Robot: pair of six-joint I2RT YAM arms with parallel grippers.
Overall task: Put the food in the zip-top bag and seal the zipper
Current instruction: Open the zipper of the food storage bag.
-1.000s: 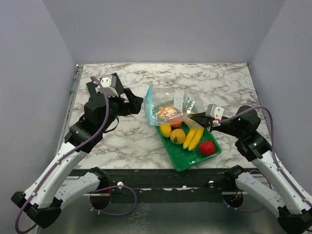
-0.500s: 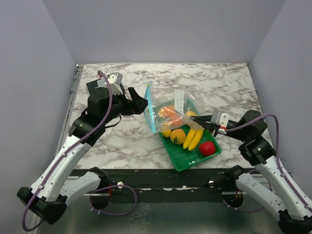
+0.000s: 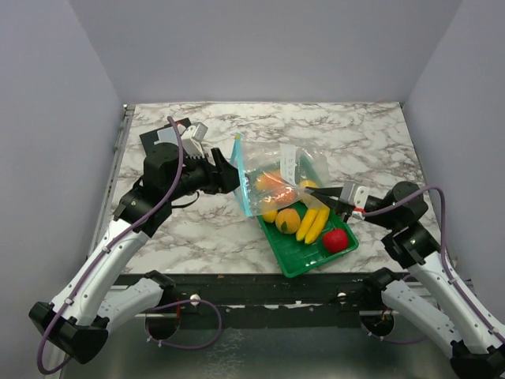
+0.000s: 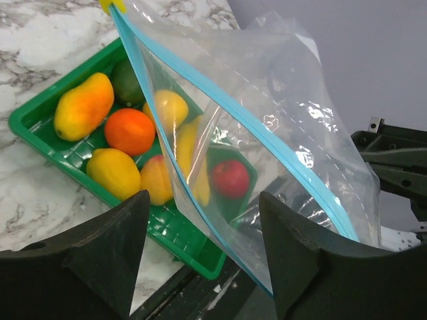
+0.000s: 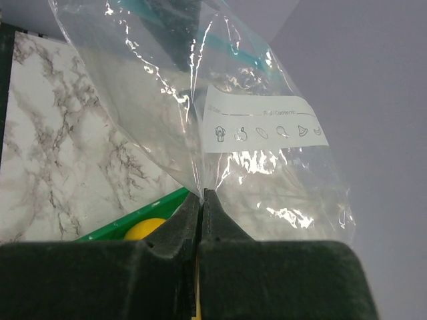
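Note:
The clear zip-top bag (image 3: 272, 170) hangs tilted above the green tray (image 3: 296, 260). My right gripper (image 3: 306, 188) is shut on a fold of its plastic (image 5: 201, 195). The light blue zipper (image 4: 267, 137) runs between the fingers of my open left gripper (image 4: 203, 220), which touch neither side of it. The food lies in the tray: bananas (image 3: 313, 223), red apple (image 3: 335, 240), orange (image 4: 129, 131) and yellow-orange pieces (image 4: 83, 107). Some of it shows through the bag. In the right wrist view the bag (image 5: 267, 173) looks empty.
A black flat object (image 3: 154, 136) lies at the back left behind my left arm. The tray sits close to the table's dark front edge (image 3: 237, 280). Grey walls close in the marble table (image 3: 355, 126) on three sides.
My left gripper has moved right to the bag's mouth and its jaws have narrowed around the zipper edge. The right gripper has barely moved and has held the bag in place.

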